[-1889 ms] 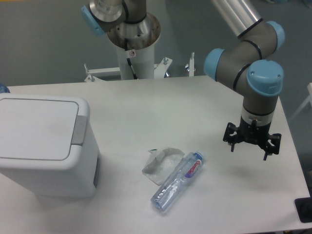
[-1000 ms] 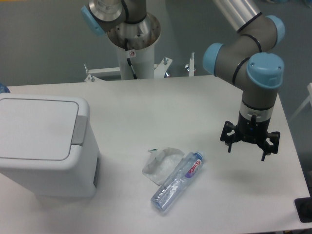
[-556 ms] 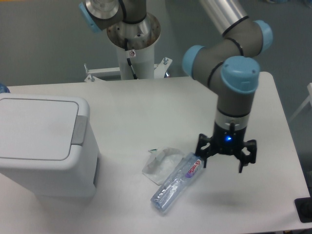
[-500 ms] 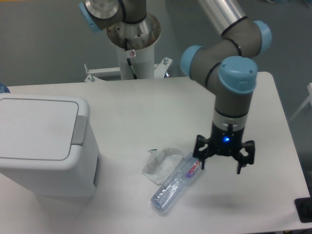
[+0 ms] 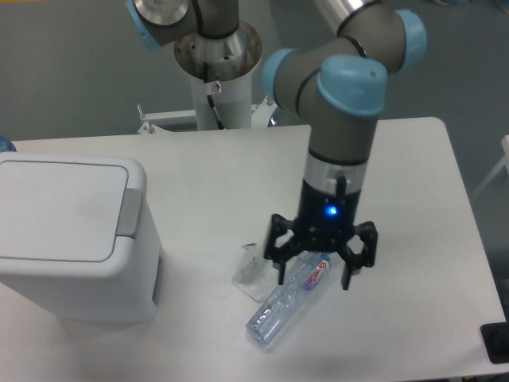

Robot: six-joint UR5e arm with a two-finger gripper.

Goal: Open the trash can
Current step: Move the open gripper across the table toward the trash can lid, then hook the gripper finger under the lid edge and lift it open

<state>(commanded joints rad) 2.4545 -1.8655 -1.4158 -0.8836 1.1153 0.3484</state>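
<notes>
Camera view: my hand (image 5: 320,263) hangs with fingers apart over the clear plastic bottle (image 5: 290,301). My target, the boxy white plastic trash can (image 5: 71,235) with its lid down, stands well apart at the worktop's (image 5: 413,207) far image-left side.

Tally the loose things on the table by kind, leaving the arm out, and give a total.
Trash can: 1
Plastic bottle: 1
Crumpled clear wrapper: 1
Total: 3
</notes>
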